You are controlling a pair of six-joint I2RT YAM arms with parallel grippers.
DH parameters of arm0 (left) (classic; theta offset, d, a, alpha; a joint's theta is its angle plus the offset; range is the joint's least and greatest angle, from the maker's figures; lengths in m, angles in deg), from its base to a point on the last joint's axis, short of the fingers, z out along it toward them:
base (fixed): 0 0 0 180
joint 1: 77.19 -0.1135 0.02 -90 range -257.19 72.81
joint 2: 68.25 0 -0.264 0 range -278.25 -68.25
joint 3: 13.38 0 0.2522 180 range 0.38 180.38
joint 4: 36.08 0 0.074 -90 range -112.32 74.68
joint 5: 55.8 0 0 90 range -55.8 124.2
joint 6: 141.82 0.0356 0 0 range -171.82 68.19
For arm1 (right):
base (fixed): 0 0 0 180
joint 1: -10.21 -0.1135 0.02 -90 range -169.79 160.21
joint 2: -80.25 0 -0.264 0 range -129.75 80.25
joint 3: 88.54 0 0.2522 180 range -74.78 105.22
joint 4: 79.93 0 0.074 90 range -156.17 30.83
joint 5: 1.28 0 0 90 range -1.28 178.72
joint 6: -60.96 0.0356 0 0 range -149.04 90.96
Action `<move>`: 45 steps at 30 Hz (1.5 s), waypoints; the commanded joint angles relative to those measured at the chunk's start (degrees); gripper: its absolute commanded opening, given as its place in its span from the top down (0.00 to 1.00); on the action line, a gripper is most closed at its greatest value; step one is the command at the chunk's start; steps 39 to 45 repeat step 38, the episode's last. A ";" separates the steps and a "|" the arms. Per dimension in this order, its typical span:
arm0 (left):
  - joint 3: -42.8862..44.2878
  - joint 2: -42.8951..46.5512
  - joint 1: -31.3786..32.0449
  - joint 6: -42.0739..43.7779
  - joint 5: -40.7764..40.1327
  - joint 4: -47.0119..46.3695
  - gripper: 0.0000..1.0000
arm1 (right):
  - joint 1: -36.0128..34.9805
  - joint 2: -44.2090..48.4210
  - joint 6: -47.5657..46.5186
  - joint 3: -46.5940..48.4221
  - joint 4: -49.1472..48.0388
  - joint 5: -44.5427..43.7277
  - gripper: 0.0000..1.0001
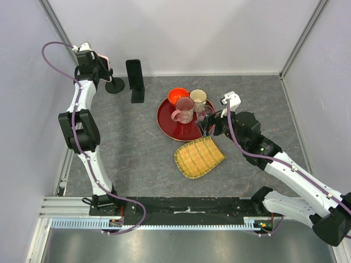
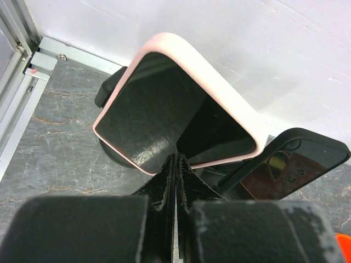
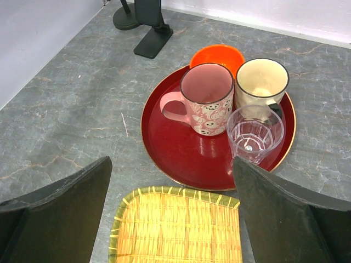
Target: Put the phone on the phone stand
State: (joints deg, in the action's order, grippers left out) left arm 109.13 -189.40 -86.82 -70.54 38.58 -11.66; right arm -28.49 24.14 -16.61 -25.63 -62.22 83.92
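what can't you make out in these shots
- stand: left wrist view, the phone covers nearly all of it, so whether the phone is seated is unclear.
- phone: top view, the left arm hides most of it.
- black phone: right wrist view, cut off by the top edge.
- glass: top view, partly behind the right end effector.

Robot lab test cell, white panel walls [image 1: 192, 33], aluminium frame rail [image 1: 66, 207], grey tabletop [image 1: 137, 153]
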 commanded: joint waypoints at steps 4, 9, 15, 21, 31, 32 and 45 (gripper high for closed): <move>3.14 -1.64 0.05 -4.30 3.61 -0.20 0.98 | 0.46 0.75 0.41 0.07 -1.31 -0.30 0.02; 2.26 -1.64 0.22 -5.97 5.19 -0.98 0.98 | 0.47 0.57 0.49 0.07 -1.40 0.05 0.02; 1.91 -1.73 0.66 -7.21 5.90 -0.99 0.98 | 0.47 0.75 0.58 -0.19 -1.40 0.14 0.02; -2.74 5.02 0.58 -7.91 5.81 0.33 0.88 | 0.55 1.45 1.72 0.42 0.18 -0.82 0.02; -28.23 31.12 0.57 -16.69 19.59 -7.49 0.52 | 0.47 7.24 3.22 9.21 20.11 -19.53 0.02; -29.46 33.32 0.75 -17.31 21.44 -8.45 0.52 | 0.55 8.29 3.31 9.82 21.44 -20.24 0.02; -33.87 50.72 4.44 -18.46 33.14 -9.60 0.43 | 0.55 23.49 -0.73 12.98 24.44 -21.21 0.02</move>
